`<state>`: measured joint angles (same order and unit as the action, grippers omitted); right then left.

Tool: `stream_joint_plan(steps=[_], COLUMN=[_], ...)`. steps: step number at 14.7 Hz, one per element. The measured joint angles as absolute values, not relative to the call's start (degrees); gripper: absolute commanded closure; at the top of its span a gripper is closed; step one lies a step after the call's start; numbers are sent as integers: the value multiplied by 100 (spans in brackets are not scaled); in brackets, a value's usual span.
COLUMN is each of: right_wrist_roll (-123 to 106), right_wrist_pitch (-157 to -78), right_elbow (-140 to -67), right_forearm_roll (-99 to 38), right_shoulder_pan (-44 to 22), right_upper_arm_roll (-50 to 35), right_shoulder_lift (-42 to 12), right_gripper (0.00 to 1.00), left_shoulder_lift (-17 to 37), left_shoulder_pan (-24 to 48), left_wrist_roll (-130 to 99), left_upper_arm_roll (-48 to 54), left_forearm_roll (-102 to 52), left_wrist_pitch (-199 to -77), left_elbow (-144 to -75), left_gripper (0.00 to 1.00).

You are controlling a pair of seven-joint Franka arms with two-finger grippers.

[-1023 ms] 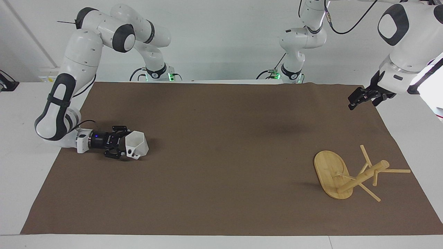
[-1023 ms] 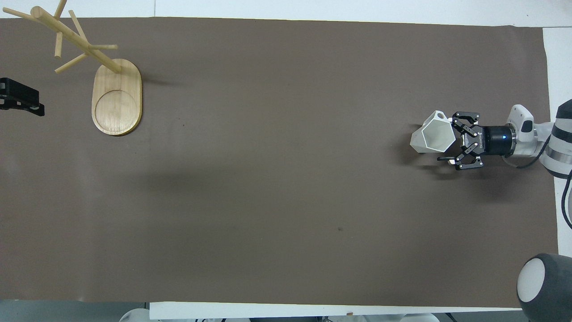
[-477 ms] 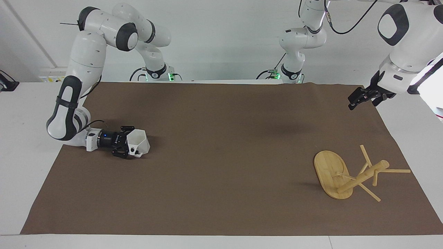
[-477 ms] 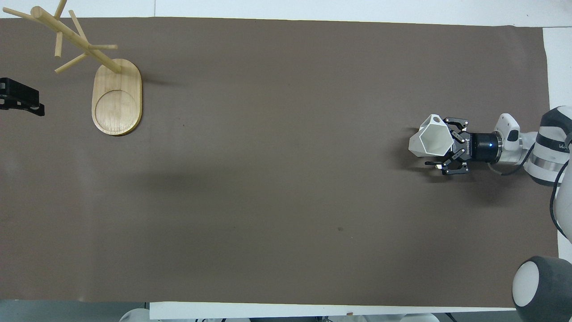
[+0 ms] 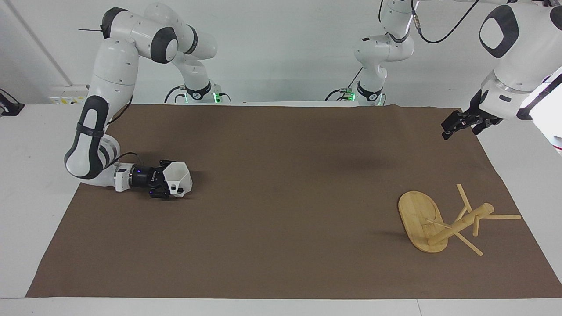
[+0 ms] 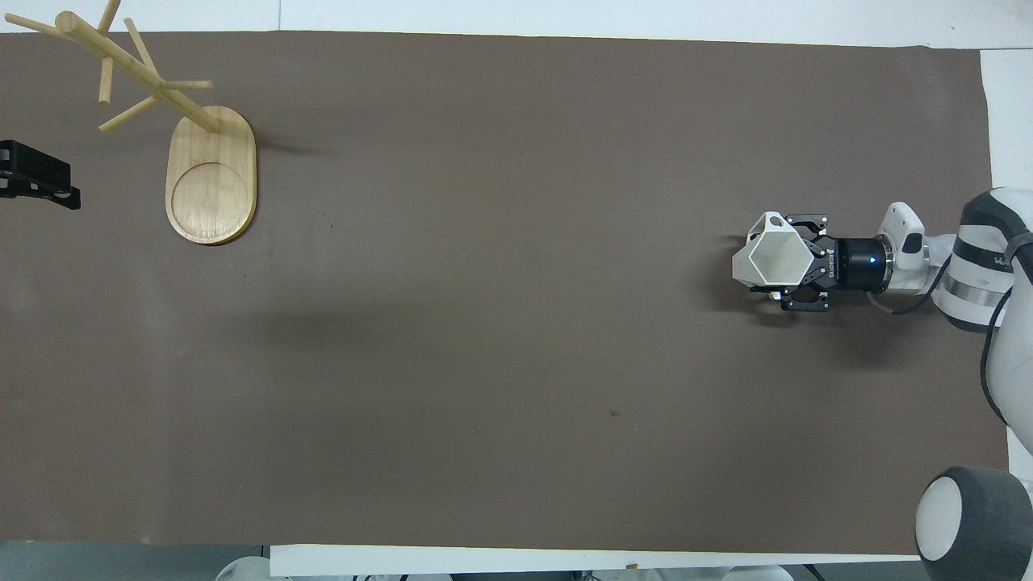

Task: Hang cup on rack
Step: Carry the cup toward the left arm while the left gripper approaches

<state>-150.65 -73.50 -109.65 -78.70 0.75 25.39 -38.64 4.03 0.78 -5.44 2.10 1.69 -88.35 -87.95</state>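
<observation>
Closing on the small white faceted plastic cup [image 5: 177,175] low at the right arm's end of the surface [image 5: 281,245], the right pincer [image 5: 169,186] has the grasp under way, while carrying and hanging on the bamboo peg rack [image 5: 439,224], well apart, remain; the left pincer [image 5: 454,126] waits, its fingers wide open.

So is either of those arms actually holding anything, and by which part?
The right gripper is closing on the white cup, apparently to grip its wall at the rim. The left gripper waits above the table's edge, holding nothing.
</observation>
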Motion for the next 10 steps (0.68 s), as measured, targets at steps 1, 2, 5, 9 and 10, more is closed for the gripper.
stream_joint_plan(steps=[1, 2, 5, 9, 10], right_wrist_roll=[-15065, -15064, -15052, -14518, -14332], right_wrist_pitch=[-7351, -7351, -7351, -7789, -7947], right_elbow=[-10966, -10967, -10978, -10980, -10984], right_forearm_roll=[-7871, -7871, -8295, -9348, -9644], right_shoulder_pan=[29, -40, -506, -1652, -1956], right_upper_arm_roll=[2540, 2536, 2519, 2509, 2507], right_shoulder_lift=[-3864, -3863, -3851, -3564, -3465], right_gripper=[100, 100, 100, 100, 100], left_shoulder_lift=[403, 403, 403, 399, 391], left_shoulder_pan=[78, 78, 85, 58, 52], left_wrist_roll=[-544, -544, -546, -553, -553], left_upper_arm_roll=[210, 210, 212, 207, 203], left_forearm_roll=[169, 169, 169, 169, 169], left_wrist_pitch=[-8835, -8836, -8839, -8839, -8840], left_elbow=[-8795, -8795, -8795, -8795, -8795], left_gripper=[0, 0, 0, 0, 0])
